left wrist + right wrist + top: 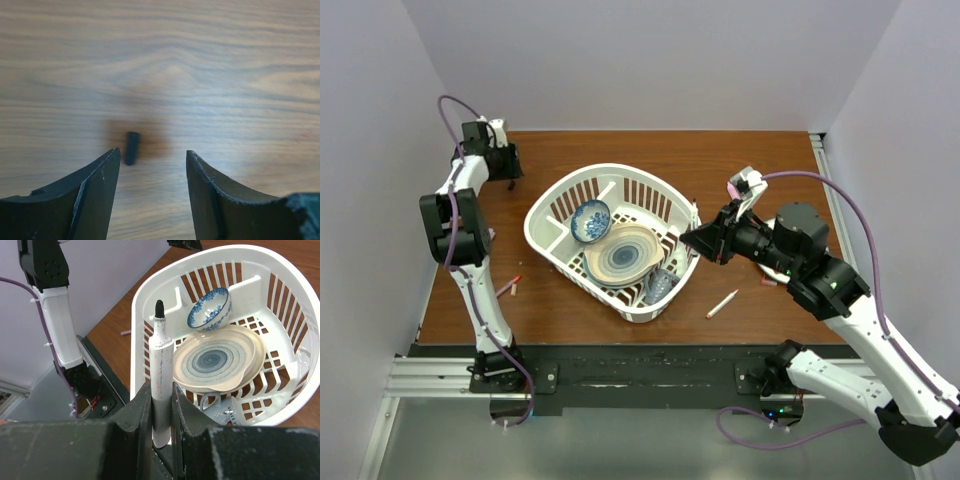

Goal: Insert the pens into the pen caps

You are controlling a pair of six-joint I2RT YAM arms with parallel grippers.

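Cap (pixel 132 148): likely light, rigid; grip across its sides. Left end effector (pixel 152 152) open; right end effector (pixel 161 390) clamps pen (pixel 161 352)

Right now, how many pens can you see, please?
3: a white pen between the right fingers, a second pen right of the white basket, a reddish pen beside the left arm. Others may be hidden.

Wooden table (pixel 650 150) bearing white basket (pixel 610 170), white pen (pixel 722 304), reddish pen (pixel 510 287) and black cap (pixel 131 148).
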